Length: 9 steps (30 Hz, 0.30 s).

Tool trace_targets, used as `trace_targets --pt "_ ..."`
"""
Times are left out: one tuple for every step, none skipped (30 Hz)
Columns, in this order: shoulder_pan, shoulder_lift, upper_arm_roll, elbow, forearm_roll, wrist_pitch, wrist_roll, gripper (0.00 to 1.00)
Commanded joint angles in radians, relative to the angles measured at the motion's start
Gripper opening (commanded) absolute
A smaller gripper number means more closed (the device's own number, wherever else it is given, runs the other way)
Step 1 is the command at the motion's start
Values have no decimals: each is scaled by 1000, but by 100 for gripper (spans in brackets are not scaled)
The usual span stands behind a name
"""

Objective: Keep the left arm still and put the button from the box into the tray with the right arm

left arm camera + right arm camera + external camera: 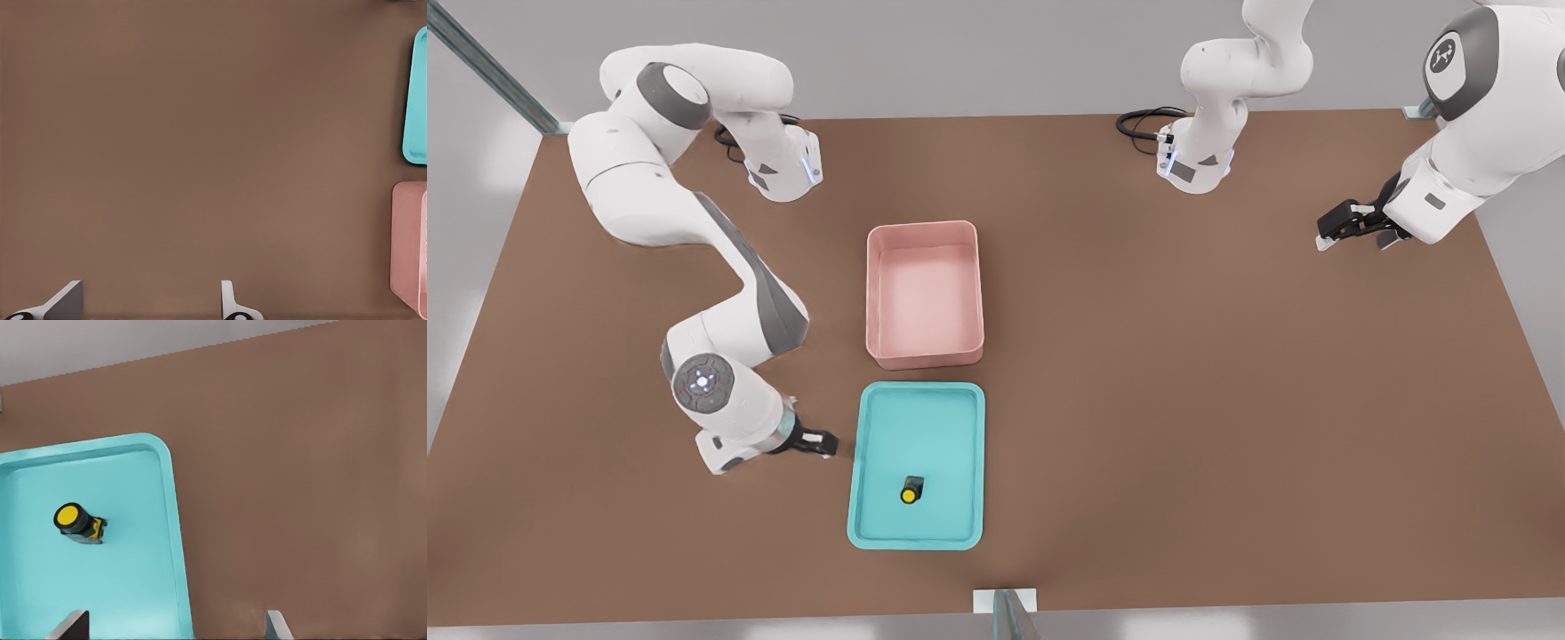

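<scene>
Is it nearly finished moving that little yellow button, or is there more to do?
It looks done. The button lies in the tray, and the box holds nothing. The gripper sits beside the tray on the front view's left, jaws open, holding nothing. Nothing obvious is left.

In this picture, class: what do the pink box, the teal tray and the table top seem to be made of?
Pink box: probably matte moulded plastic, given its even colour and rounded corners. Teal tray: likely the same, with a soft sheen. Table: a flat brown matte board; no grain shows, so wood or laminate stays open. The open gripper hangs beside the tray, which holds the button.
</scene>
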Motion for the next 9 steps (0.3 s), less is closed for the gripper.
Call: trace_targets --pt "290 -302 -573 -33 457 -458 -752 100" --pt "291 -360 -574 -72 458 -443 -686 100" --pt "294 -486 -574 -216 457 -420 -661 100" --pt "297 -544 -574 -282 458 -403 -655 100" --pt "296 -544 -574 -284 460 -405 -655 100" --pt "293 -544 -574 -282 460 -409 -655 100" --pt "288 -546 -574 -282 460 -411 -657 100" --pt "288 -547 -574 -281 461 -412 -657 100" --pt "288 -547 -574 -281 461 -412 -657 100"
